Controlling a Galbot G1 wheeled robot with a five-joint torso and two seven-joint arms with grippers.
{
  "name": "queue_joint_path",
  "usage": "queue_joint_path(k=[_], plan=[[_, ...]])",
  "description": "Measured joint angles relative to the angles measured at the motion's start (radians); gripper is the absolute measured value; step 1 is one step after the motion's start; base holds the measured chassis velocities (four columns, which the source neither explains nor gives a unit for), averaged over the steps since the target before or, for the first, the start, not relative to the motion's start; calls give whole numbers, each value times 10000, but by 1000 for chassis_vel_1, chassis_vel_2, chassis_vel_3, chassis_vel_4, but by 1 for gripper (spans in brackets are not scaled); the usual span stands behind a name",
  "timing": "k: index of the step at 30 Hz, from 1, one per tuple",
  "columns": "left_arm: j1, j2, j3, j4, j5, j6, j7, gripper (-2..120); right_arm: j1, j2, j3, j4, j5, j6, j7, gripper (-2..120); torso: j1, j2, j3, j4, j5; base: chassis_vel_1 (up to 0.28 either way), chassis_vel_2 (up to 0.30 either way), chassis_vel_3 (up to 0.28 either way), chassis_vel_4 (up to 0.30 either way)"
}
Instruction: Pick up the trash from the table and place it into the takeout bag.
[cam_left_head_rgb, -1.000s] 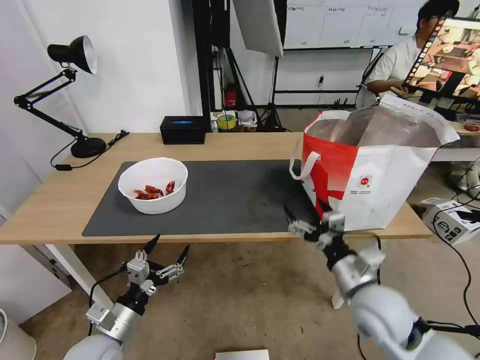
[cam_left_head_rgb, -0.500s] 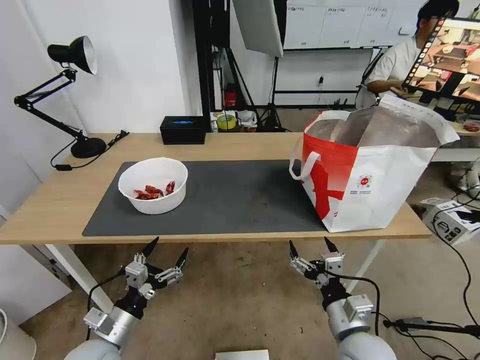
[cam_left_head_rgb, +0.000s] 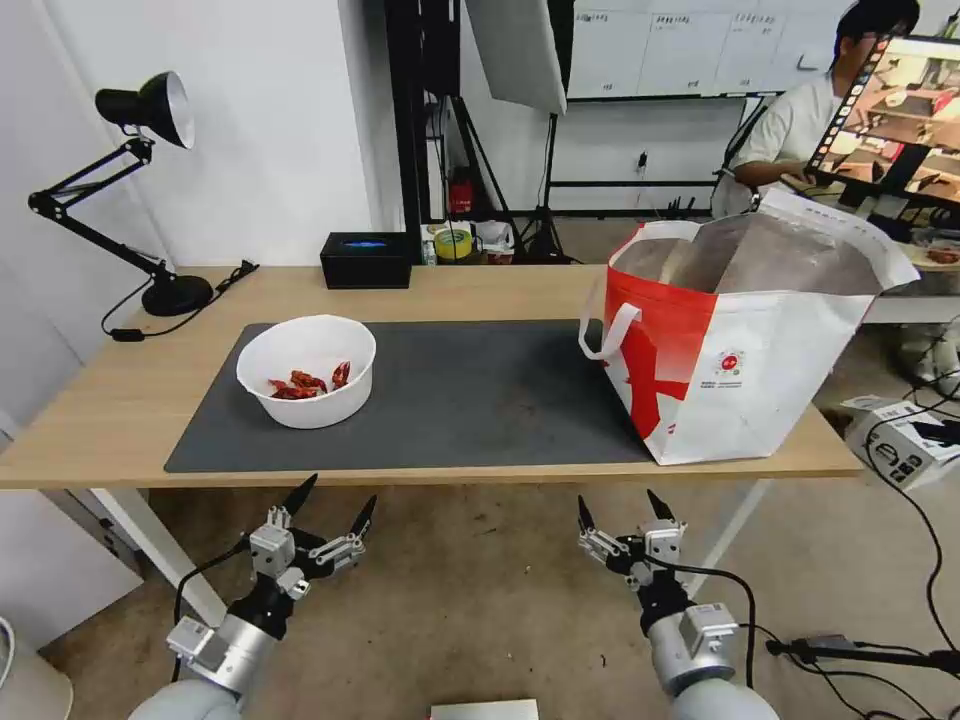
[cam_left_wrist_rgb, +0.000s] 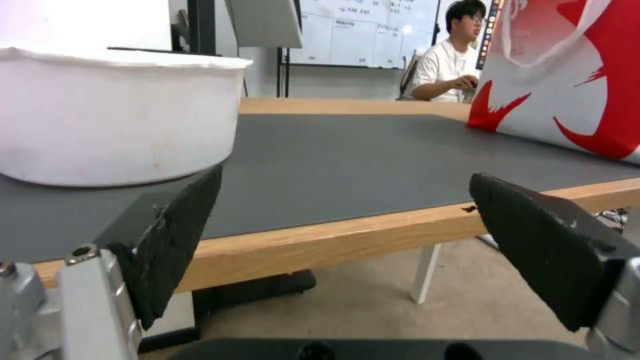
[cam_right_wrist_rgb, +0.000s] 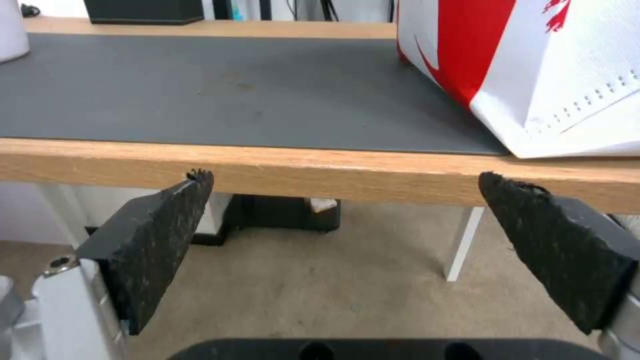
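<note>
Fingers of the left gripper (cam_left_head_rgb: 333, 505) are spread wide and hold nothing; their dark pointed tips reach up toward the front edge of the table (cam_left_head_rgb: 120, 400), below and in front of it. Fingers of the right gripper (cam_left_head_rgb: 620, 510) are likewise splayed wide and empty, at about the same level, below the table edge toward the bag's side.

Left wrist view: the two black pads (cam_left_wrist_rgb: 177, 235) frame the table edge, with the white round bowl (cam_left_wrist_rgb: 113, 115) close above the nearer pad.

Head view: the bowl (cam_left_head_rgb: 306, 370), holding red scraps (cam_left_head_rgb: 305, 382), stands on the left part of the dark grey mat (cam_left_head_rgb: 460, 400). The takeout bag (cam_left_head_rgb: 740, 350) stands upright and open at the right end of the table, its base partly on the mat, well apart from the bowl.

A black desk lamp (cam_left_head_rgb: 150, 200) and a small black box (cam_left_head_rgb: 366, 260) stand along the far side.
</note>
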Motion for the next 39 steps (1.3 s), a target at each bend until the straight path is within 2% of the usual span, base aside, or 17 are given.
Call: queue_joint_path(k=[5, 7, 8, 10, 12, 13, 15, 17, 18, 21, 23, 25, 26, 29, 30, 31, 39], plan=[[-200, 155, -99, -38, -276, 82, -5, 100, 9, -5, -2, 0, 6, -9, 0, 100, -1, 0, 0, 2, -1, 0, 0, 0, 0], [-601, 471, -282, -113, -696, 360, -154, 100, 15, -7, -3, 0, 11, -12, 1, 100, 0, 0, 0, -1, -1, 0, 0, 0, 0], [-1028, 922, -490, -210, -1311, 735, -379, 100, 17, -8, -4, 0, 14, -14, 0, 100, 1, 0, 0, -2, -1, 0, 0, 0, 0], [-1196, 1138, -599, -254, -1614, 914, -521, 100, 18, -9, -3, 0, 16, -15, 1, 100, 1, 0, 0, -3, 1, 0, 0, 0, 0], [-1580, 1640, -797, -315, -2203, 1330, -885, 100, 22, -10, -4, 0, 19, -17, 0, 100, 1, 0, 1, 0, -3, 0, 0, 0, 0], [-1895, 2055, -940, -405, -2644, 1807, -1273, 100, 21, -11, -3, 0, 22, -18, -1, 100, 1, 0, 1, -1, 1, 0, 0, 0, 0], [-2050, 2218, -981, -439, -2819, 2033, -1444, 100, 22, -11, -3, 0, 24, -20, -1, 100, 1, 0, 1, 1, 0, 0, 0, 0, 0], [-2721, 2734, -1016, -493, -3374, 2693, -2103, 100, 25, -13, -3, 0, 27, -21, -1, 100, 1, 0, 1, 0, 1, 0, 0, 0, 0], [-2721, 2734, -1016, -493, -3374, 2693, -2103, 100, 25, -13, -3, 0, 27, -21, -1, 100, 1, 0, 1, 0, 1, 0, 0, 0, 0], [-3541, 3317, -806, -455, -4028, 3545, -2768, 100, 27, -15, -3, 1, 30, -25, -4, 100, 1, -1, 2, 1, -2, 0, 0, 0, 0], [-3670, 3410, -757, -454, -4134, 3735, -2930, 100, 28, -16, -2, 1, 30, -25, -4, 100, 1, 0, 1, -1, -2, 0, 0, 0, 0], [-4289, 3778, -501, -458, -4804, 4743, -3710, 100, 28, -17, -2, 2, 32, -27, -5, 100, 2, 0, 1, 0, -1, 0, 0, 0, 0], [-4289, 3778, -501, -458, -4804, 4743, -3710, 100, 28, -17, -2, 2, 32, -27, -5, 100, 2, 0, 1, 0, -1, 0, 0, 0, 0], [-5385, 4302, 99, -2, -5340, 5911, -4314, 100, 31, -19, -2, 4, 36, -30, -8, 100, 1, 0, 1, -1, 1, 0, 0, 0, 0], [-5385, 4302, 99, -2, -5340, 5911, -4314, 100, 31, -19, -2, 4, 36, -30, -8, 100, 1, 0, 1, -1, 1, 0, 0, 0, 0], [-5925, 4475, 462, 517, -5504, 6260, -4328, 100, 32, -20, -2, 6, 36, -31, -8, 100, 1, -1, 1, -1, -4, 0, 0, 0, 0], [-6526, 4832, 600, 1977, -6308, 7441, -4368, 100, 34, -20, -2, 12, 37, -31, -8, 100, 1, 0, 1, 0, -3, 0, 0, 0, 0]])
